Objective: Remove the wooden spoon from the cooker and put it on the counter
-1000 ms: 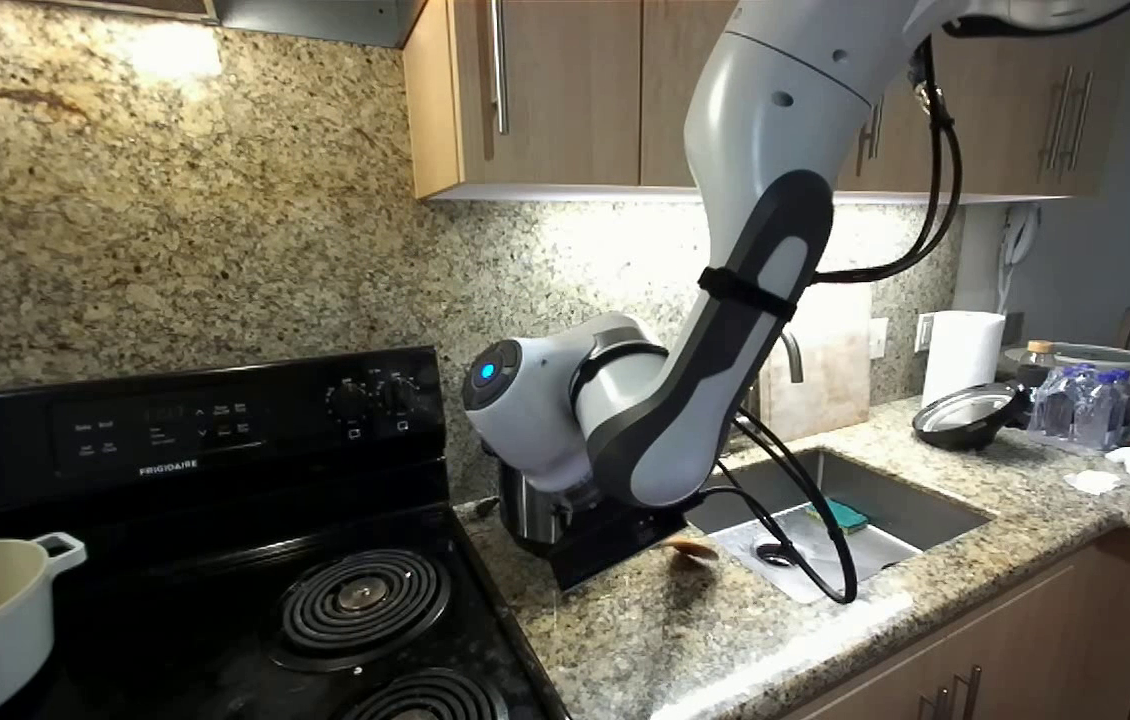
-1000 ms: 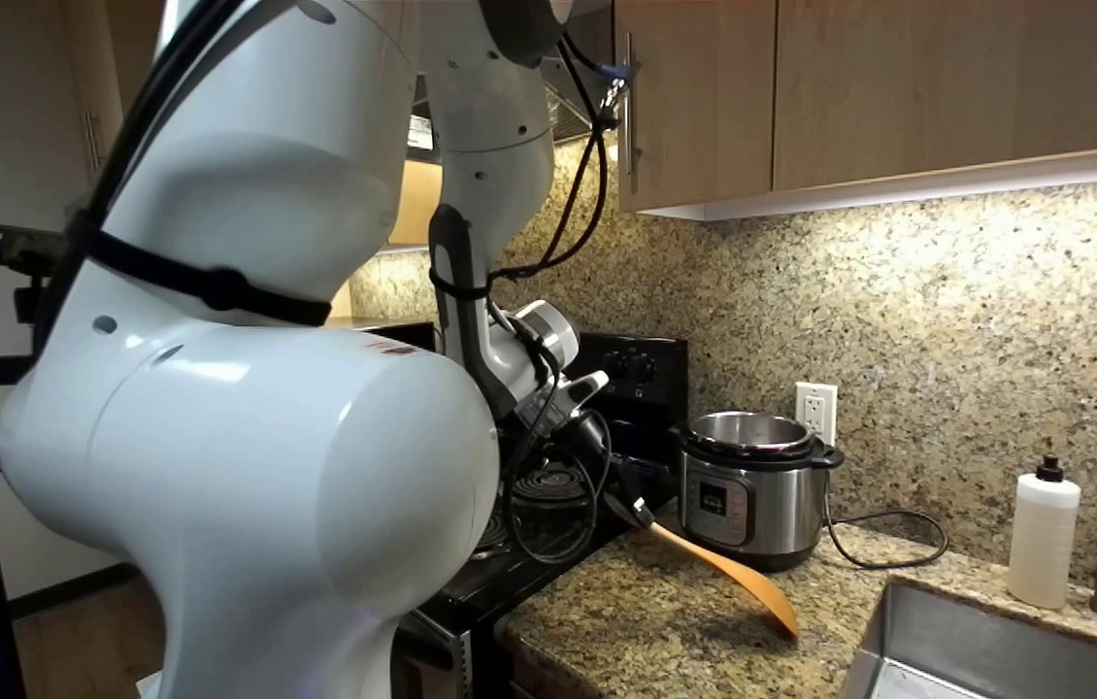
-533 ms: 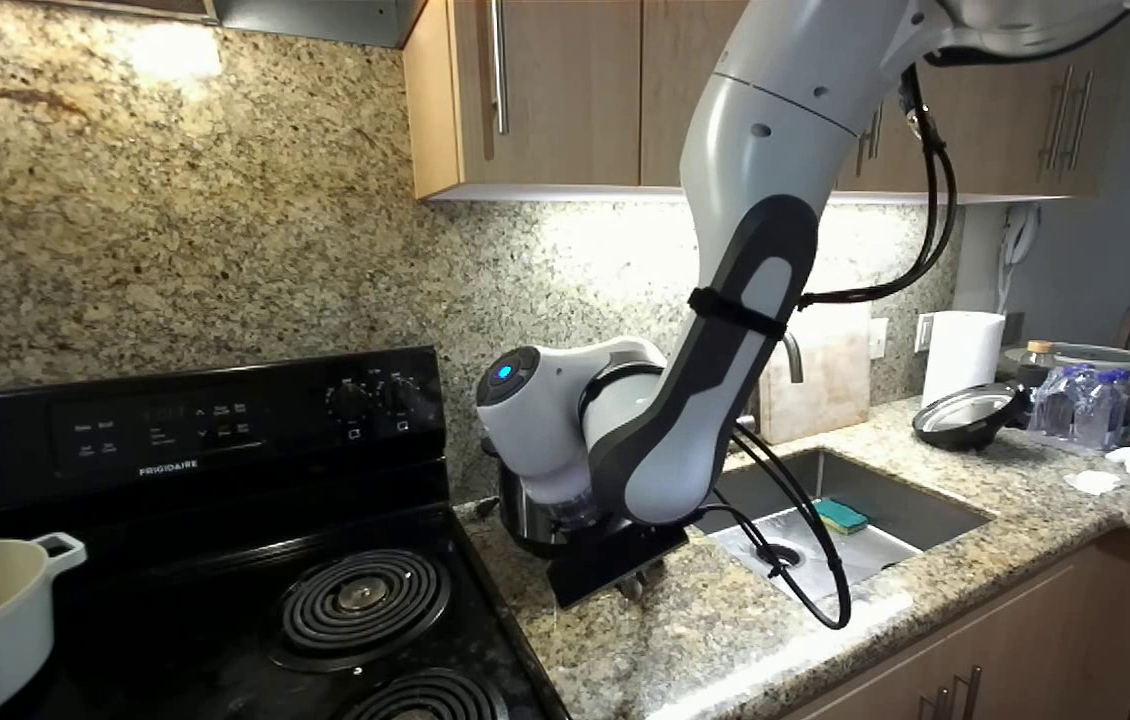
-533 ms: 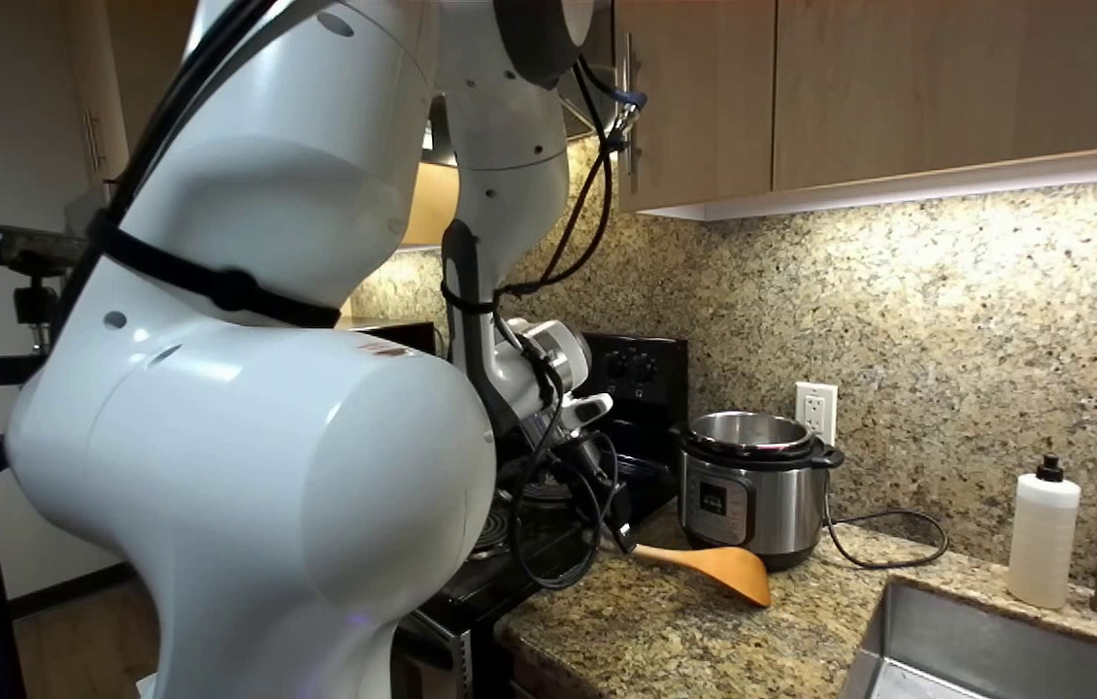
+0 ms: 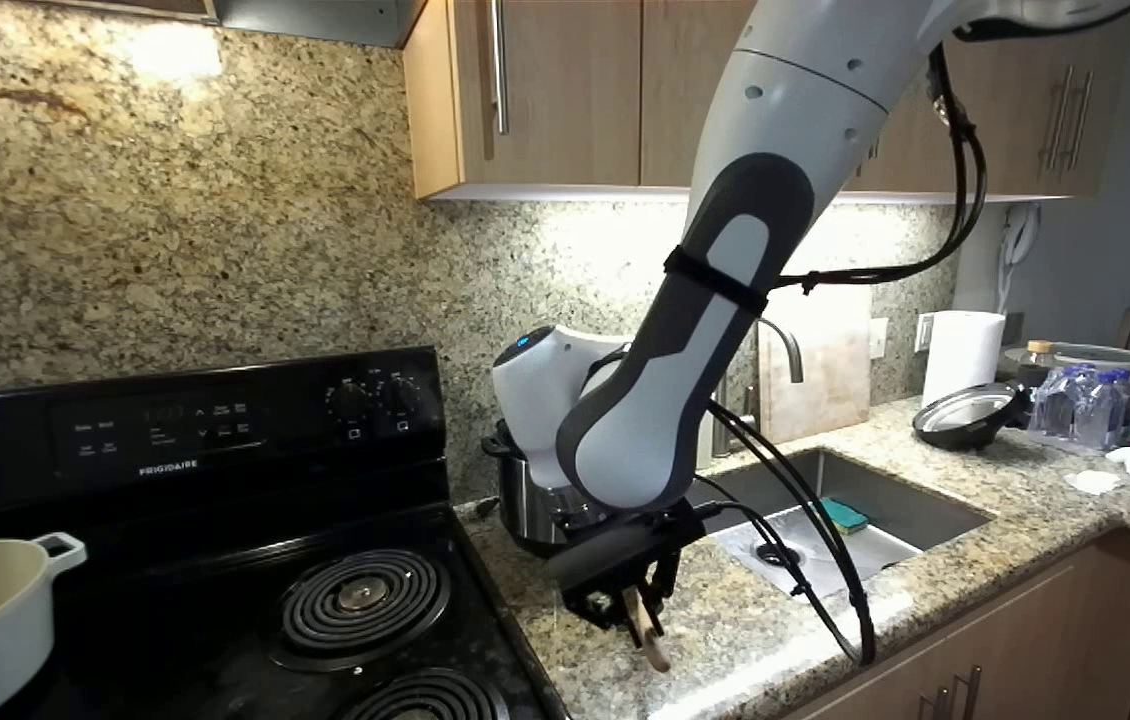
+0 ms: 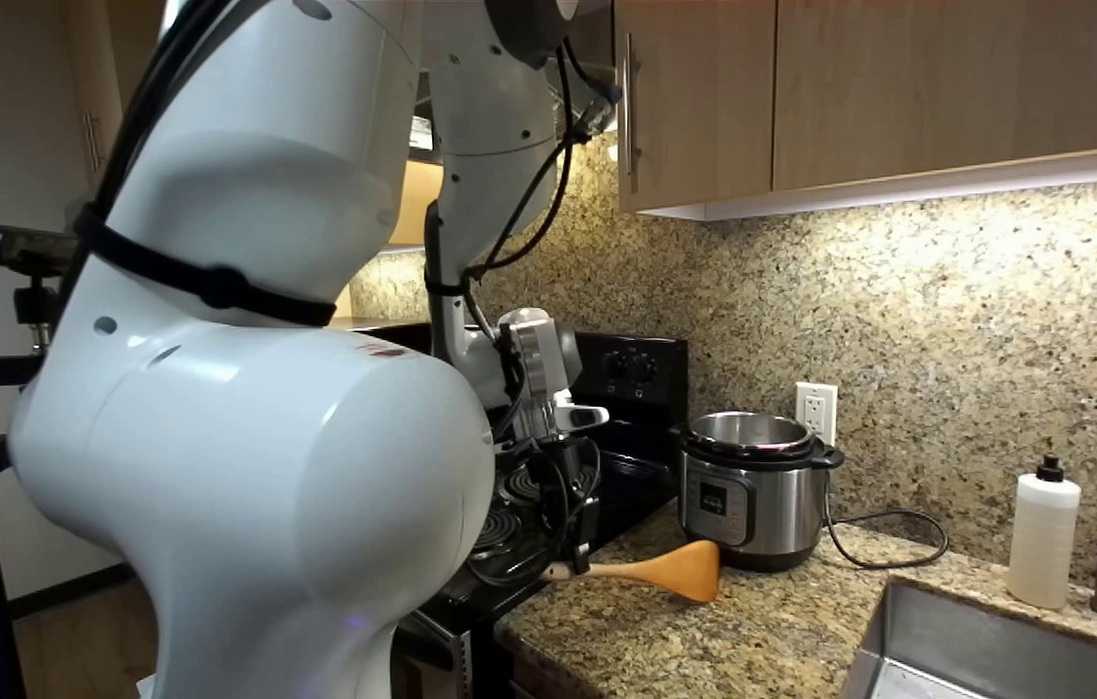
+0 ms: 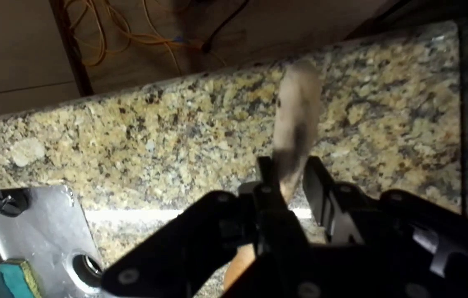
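Presumably for flat placement, in an exterior view the wooden spoon (image 6: 660, 571) is near level over the counter (image 6: 704, 641), outside the cooker (image 6: 772, 495); contact unclear. In an exterior view, the handle (image 5: 647, 630) faces the counter's edge. Wrist view: gripper (image 7: 291, 167) pinches handle, apparently leaving bowl free.

One spoon (image 6: 682, 571), one cooker (image 6: 770, 497), one pincer (image 7: 292, 167)

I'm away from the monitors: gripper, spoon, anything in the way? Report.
Gripper closed on wooden spoon. It's out of the cooker, over the counter; contact unclear. Possible obstacle: the nearby cooker.
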Available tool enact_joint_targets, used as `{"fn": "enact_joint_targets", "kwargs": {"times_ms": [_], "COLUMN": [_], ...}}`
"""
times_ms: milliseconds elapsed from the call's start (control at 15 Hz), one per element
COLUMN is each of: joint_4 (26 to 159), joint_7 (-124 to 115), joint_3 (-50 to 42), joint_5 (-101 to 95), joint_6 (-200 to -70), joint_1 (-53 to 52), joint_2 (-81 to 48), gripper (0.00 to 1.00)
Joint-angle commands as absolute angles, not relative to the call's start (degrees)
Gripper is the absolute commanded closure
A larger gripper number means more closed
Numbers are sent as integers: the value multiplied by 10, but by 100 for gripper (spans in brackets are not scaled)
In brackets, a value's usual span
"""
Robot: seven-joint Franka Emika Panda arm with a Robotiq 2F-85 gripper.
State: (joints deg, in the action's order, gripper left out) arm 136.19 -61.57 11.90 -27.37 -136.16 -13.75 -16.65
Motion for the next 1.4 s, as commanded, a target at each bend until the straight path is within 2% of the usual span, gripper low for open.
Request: {"fn": "enact_joint_targets", "kwargs": {"times_ms": [0, 267, 333, 467, 867, 1200, 1333], "joint_4": [1408, 1425, 1427, 1429, 1443, 1480, 1487], "joint_7": [-573, -578, -581, -570, -446, -238, -158], "joint_3": [111, 102, 100, 99, 111, 115, 107], "joint_5": [-188, -137, -129, -99, 45, 149, 162], "joint_6": [-1341, -1326, -1325, -1330, -1389, -1397, -1374], "joint_1": [-141, -139, -138, -133, -125, -122, -120], "joint_2": [-113, -95, -90, -81, -50, 14, 47], "gripper": [90, 100, 74, 71, 34, 2, 0]}}
